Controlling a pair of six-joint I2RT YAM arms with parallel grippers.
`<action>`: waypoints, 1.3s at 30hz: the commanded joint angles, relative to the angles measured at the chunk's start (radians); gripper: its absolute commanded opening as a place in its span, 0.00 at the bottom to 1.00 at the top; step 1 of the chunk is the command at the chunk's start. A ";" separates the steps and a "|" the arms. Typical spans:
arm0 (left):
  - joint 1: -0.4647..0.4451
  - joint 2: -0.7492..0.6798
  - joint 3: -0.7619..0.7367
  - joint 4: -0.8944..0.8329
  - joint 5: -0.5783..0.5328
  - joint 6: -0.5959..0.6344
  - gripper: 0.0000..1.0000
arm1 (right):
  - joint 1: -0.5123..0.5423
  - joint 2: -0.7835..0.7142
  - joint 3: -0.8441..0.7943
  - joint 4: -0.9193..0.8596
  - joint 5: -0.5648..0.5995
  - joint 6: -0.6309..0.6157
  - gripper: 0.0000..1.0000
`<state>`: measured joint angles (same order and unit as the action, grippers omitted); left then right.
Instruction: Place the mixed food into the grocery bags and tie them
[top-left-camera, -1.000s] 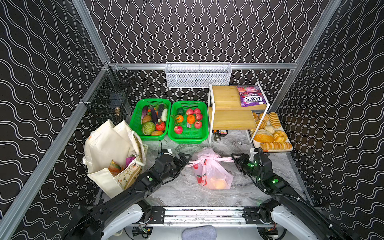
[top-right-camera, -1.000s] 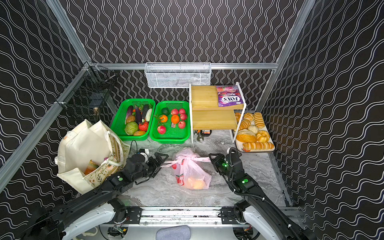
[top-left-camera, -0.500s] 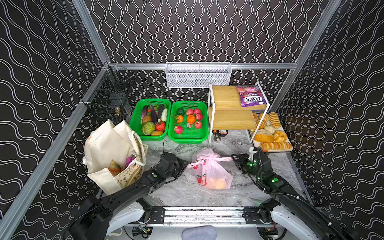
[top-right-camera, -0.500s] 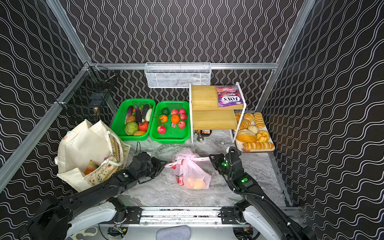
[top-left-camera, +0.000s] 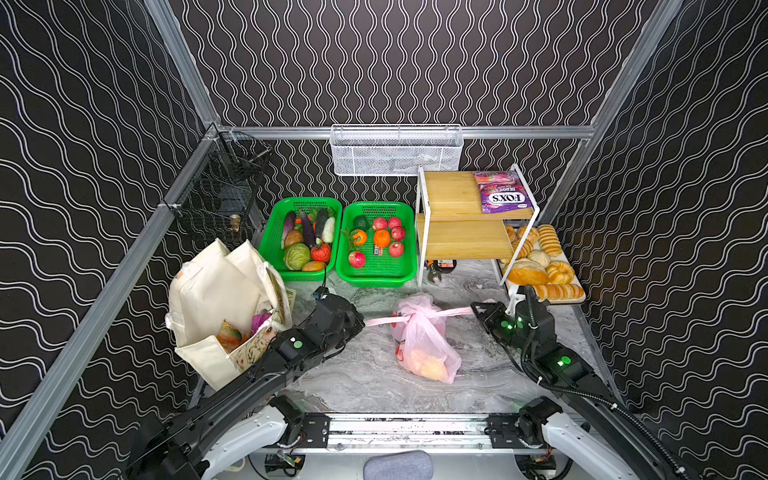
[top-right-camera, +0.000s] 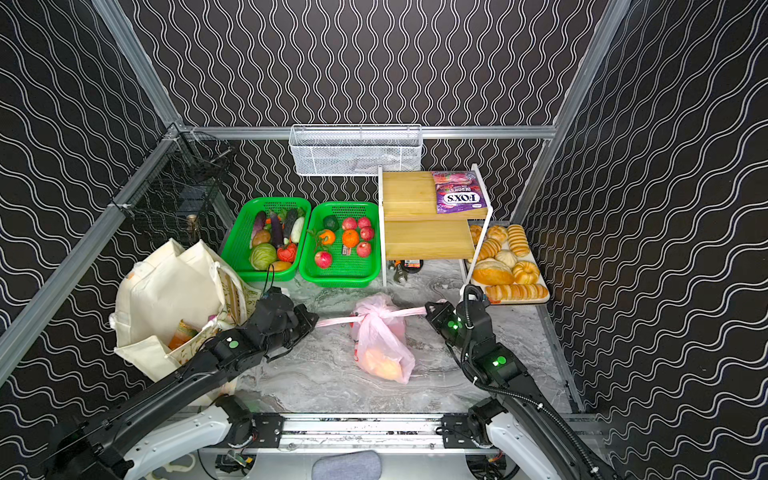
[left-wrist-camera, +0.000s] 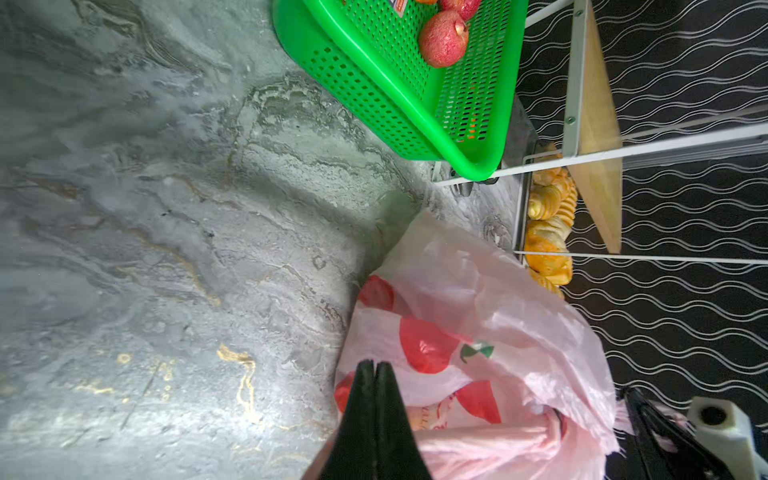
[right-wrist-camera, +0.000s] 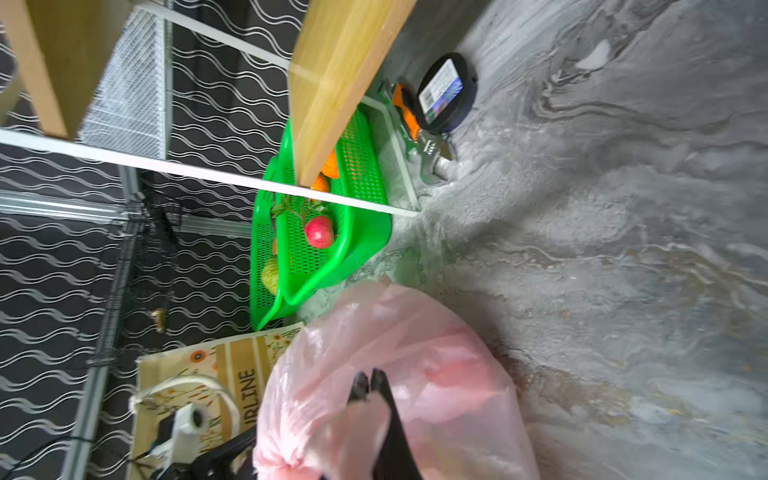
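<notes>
Translucent pink bag (top-left-camera: 424, 349), knotted, bulging; left jaws and right jaws clamp its taut handles (top-left-camera: 380, 320).

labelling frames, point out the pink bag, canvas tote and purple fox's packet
pink bag (top-left-camera: 424, 347), in a top view, its lower body
canvas tote (top-left-camera: 216, 291), in a top view, its cream side
purple FOX'S packet (top-left-camera: 500, 198), in a top view, its printed front
</notes>
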<state>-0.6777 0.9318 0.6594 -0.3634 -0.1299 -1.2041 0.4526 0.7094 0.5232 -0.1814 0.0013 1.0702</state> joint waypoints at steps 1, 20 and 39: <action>0.008 0.016 -0.022 -0.276 -0.211 0.095 0.00 | -0.009 0.024 -0.049 -0.064 0.238 -0.029 0.00; 0.043 0.022 -0.019 -0.485 -0.366 0.159 0.00 | -0.223 0.053 -0.063 -0.093 0.096 -0.125 0.00; 0.043 0.069 0.300 -0.498 -0.281 0.405 0.77 | -0.223 -0.073 0.083 -0.279 -0.009 -0.130 0.70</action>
<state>-0.6350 0.9962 0.9257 -0.8490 -0.4339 -0.8852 0.2291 0.6701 0.5999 -0.4164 -0.0502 0.9276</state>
